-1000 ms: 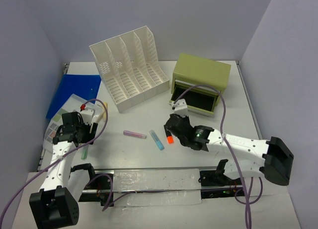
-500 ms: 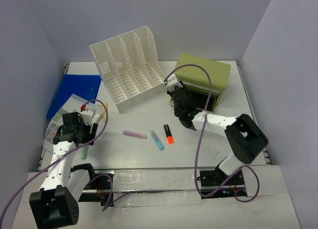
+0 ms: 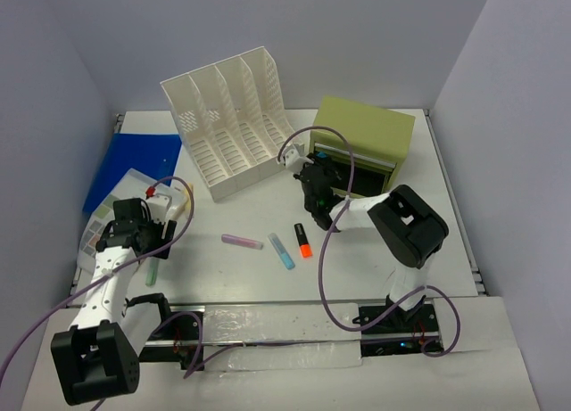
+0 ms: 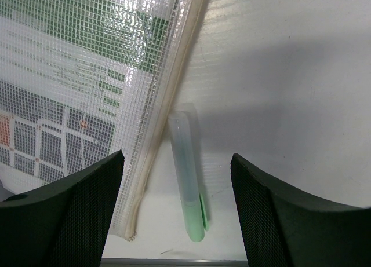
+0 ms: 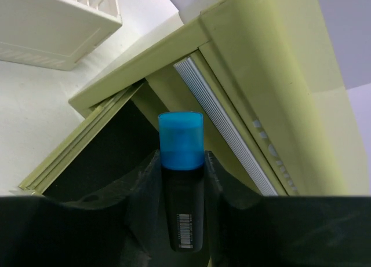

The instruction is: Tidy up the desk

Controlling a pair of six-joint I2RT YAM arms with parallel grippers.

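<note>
Ahead, drawer box (image 5: 272, 76) on desk (image 5: 35, 116) faces blue-capped marker (image 5: 181, 163).

White file rack (image 3: 234, 121) beside olive drawer box (image 3: 364, 136); its drawer open.

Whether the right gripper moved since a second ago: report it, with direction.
Yes. The right gripper, gripping the blue-capped marker, went from beside the orange highlighter toward the far edge, up to the green drawer box.

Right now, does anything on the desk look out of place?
Yes. A pink marker, a light blue marker and an orange marker lie loose and askew on the desk; a green pen lies beside the mesh pouch. The olive box's drawer stands open; the right gripper holds a blue-capped marker.
</note>
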